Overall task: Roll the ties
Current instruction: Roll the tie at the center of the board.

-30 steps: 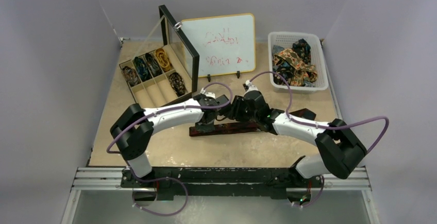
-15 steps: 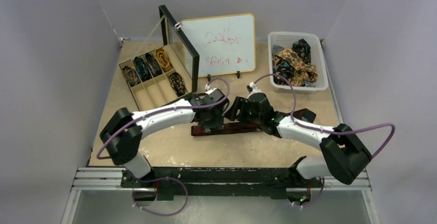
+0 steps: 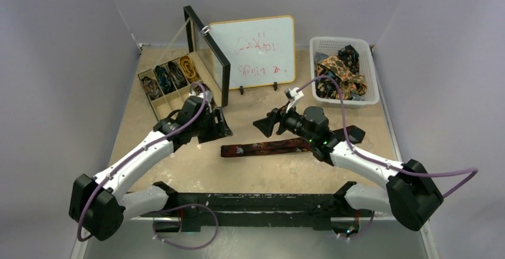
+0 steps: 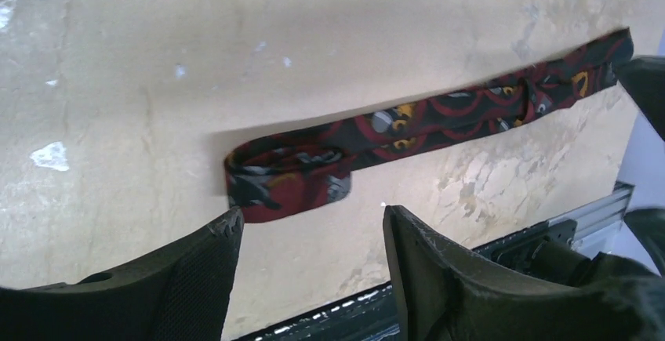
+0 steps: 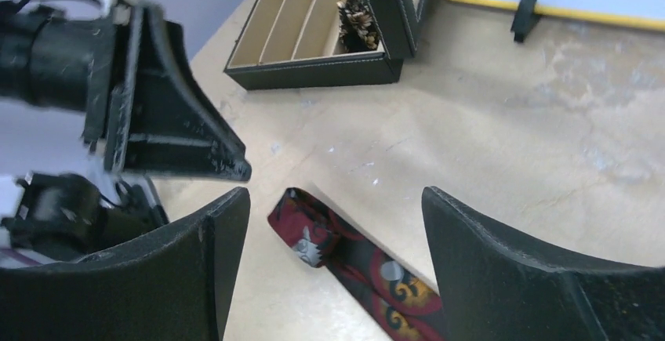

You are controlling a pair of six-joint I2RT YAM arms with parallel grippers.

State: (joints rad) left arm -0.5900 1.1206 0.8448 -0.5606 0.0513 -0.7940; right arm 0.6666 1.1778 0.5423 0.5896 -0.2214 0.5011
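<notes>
A dark maroon patterned tie [image 3: 280, 146] lies flat across the middle of the table, its left end folded over once [image 4: 286, 180]. My left gripper [image 3: 219, 125] is open and empty, just above and left of that folded end [image 4: 310, 219]. My right gripper [image 3: 266, 124] is open and empty, hovering above the tie's left part [image 5: 333, 200]. The folded end shows between its fingers [image 5: 310, 231]. Neither gripper touches the tie. Rolled ties [image 3: 178, 71] sit in a compartment box. Loose ties [image 3: 340, 68] lie heaped in a basket.
A divided box [image 3: 168, 111] with its black lid [image 3: 208, 53] upright stands at the back left. A whiteboard [image 3: 255, 50] stands at the back centre. A white basket [image 3: 373, 77] is at the back right. The metal rail [image 3: 256, 202] runs along the near edge.
Both grippers have drawn back from the tie. The left arm swung left and away; the right gripper lifted. The tie stays on the table with its left end folded.
</notes>
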